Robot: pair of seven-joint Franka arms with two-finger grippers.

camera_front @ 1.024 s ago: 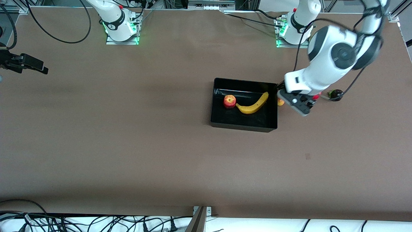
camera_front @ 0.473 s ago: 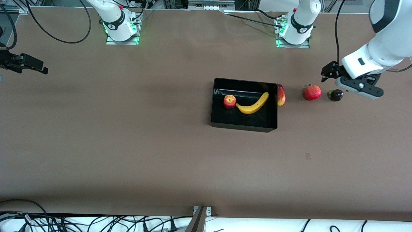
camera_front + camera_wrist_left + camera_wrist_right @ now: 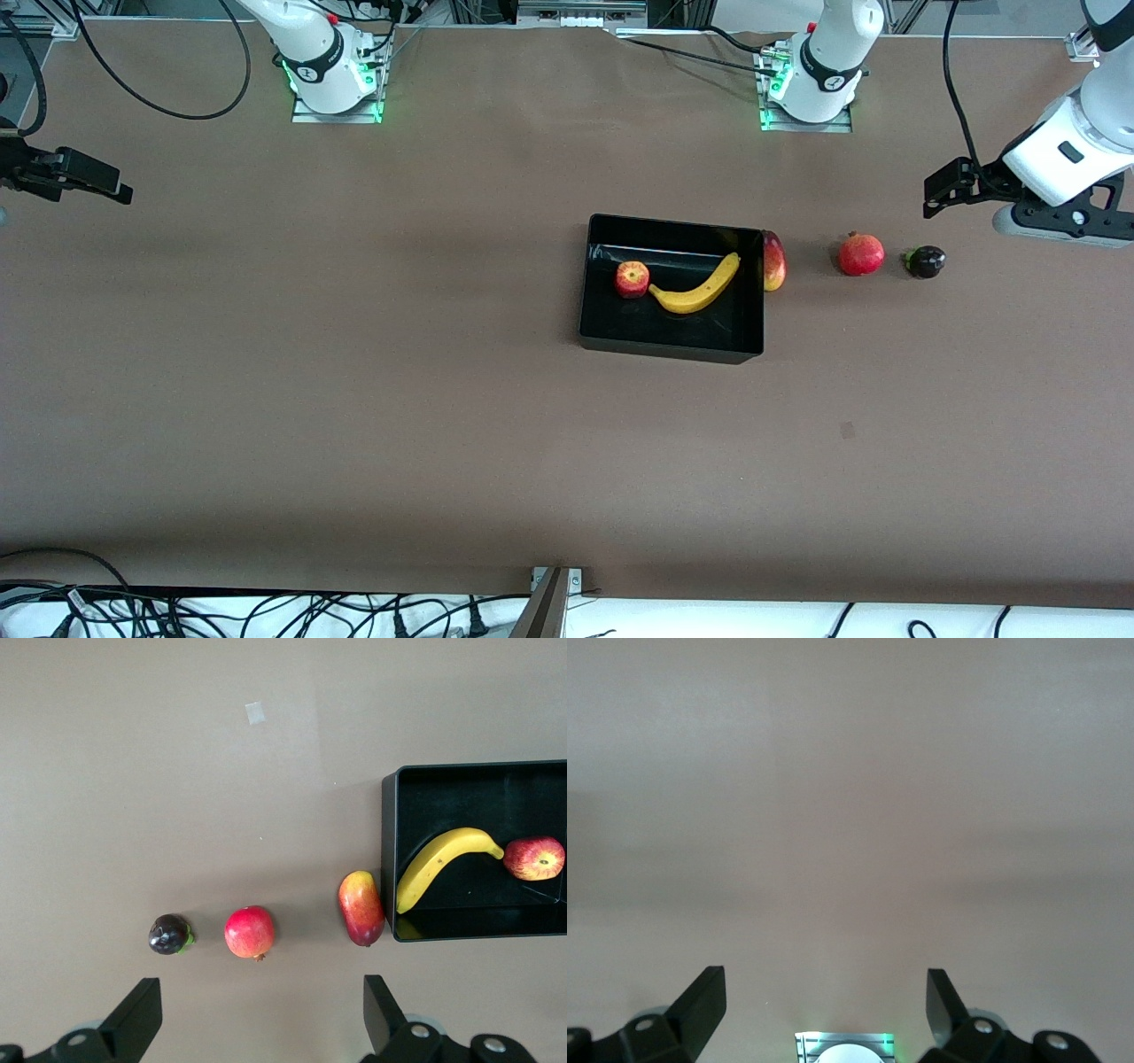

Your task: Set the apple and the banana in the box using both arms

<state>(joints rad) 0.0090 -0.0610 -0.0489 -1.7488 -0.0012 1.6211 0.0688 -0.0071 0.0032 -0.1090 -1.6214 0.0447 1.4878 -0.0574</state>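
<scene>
From my station I count one box (image 3: 671,346), a shallow black bin sitting on the brown table (image 3: 354,399) toward the left arm's end, and inside it two fruits: one apple (image 3: 632,278) and one banana (image 3: 697,287). The apple lies just beside the banana's thinner end, close enough that I cannot tell if they touch; the banana curves away from it toward the wall of the box that faces the left arm's end. Outside the box I count three more pieces in a loose row: one mango (image 3: 773,260) lying against the outside of that wall, one pomegranate (image 3: 861,254) standing apart from it, and one small dark fruit (image 3: 926,261) with a bit of green, near the pomegranate. That makes five fruits in all, two in the box and three on the table. I have two arms. The left end effector (image 3: 939,188) hangs over bare table at the left arm's end, near the small dark fruit, with its fingers (image 3: 135,1018) spread wide and nothing between them. The right end effector (image 3: 84,177) waits over the table's right-arm end, well apart from everything; its wrist view shows its fingers (image 3: 702,998) spread wide too, holding nothing, above bare table.
</scene>
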